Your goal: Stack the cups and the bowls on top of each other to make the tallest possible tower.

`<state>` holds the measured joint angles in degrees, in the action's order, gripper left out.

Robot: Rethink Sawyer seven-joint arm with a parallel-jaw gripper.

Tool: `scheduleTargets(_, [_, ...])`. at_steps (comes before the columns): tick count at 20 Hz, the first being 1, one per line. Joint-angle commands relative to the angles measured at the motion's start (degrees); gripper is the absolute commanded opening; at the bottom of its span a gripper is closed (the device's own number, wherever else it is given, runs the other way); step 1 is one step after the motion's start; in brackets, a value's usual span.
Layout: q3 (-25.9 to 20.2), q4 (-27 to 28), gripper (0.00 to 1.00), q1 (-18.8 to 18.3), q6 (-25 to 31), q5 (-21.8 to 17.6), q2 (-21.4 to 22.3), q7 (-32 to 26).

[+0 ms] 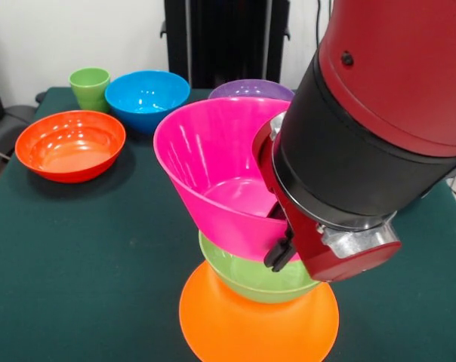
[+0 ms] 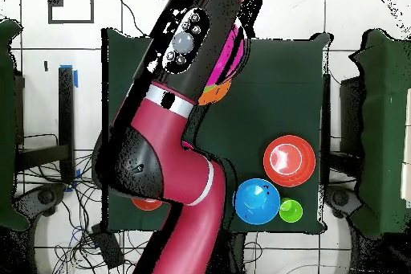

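Gripper [image 1: 282,226] fingers pinch the pink bowl [image 1: 213,162] rim, tilted above the green bowl [image 1: 251,275] on the upturned orange bowl [image 1: 251,320], near centre. Light-green cup [image 1: 90,87] far left. No readable writing.

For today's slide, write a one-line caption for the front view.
Gripper holds a tilted pink bowl over a green bowl on an upturned orange bowl.

A flat dark green cloth-covered tabletop [image 1: 77,249] sits on a white tiled floor [image 2: 88,30] with tangled black cables [image 2: 80,214].
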<state>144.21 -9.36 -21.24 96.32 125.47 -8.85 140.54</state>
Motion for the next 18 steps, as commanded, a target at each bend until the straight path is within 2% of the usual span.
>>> scheduleTargets(1, [5.3,3.1,0.00,-0.1,5.8,1.8,1.3,9.5])
scheduleTargets(12, [7.7,3.2,0.00,-0.9,8.0,3.9,1.0,8.7])
scheduleTargets(18, [8.6,2.6,0.00,-0.8,8.9,2.5,0.9,7.6])
